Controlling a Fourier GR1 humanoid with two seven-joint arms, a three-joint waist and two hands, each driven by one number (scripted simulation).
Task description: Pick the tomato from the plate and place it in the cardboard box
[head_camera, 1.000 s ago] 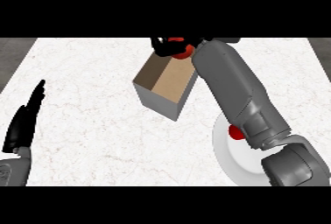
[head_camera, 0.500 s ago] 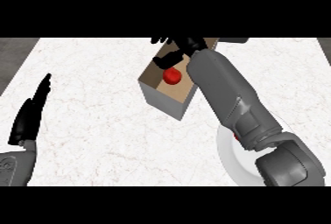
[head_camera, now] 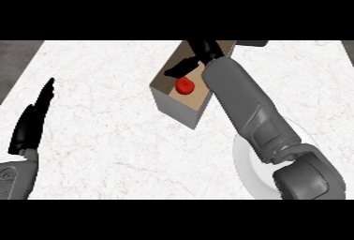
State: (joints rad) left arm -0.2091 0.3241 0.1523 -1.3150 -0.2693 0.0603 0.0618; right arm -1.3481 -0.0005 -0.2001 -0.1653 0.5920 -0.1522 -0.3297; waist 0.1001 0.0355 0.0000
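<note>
1. The tomato is located inside the cardboard box, resting on the box floor. It is separated from the right hand.
2. The cardboard box is positioned on the worktop near the far edge, slightly right of centre. It is turned at an angle to the worktop edges, with its open top facing upward.
3. The right hand is held over the far part of the box opening. Its fingers are extended and nothing is gripped; one finger is pointed toward the left wall of the box, just above the tomato.
4. The right forearm is extended from the near right corner of the worktop across to the box, and part of the box's right side is covered by it.
5. The plate is placed near the near right corner of the worktop and is largely hidden by the right arm.
6. The left hand is shown at the left edge of the worktop, open, with straight fingers pointing toward the far edge. Nothing is held by it.
</note>
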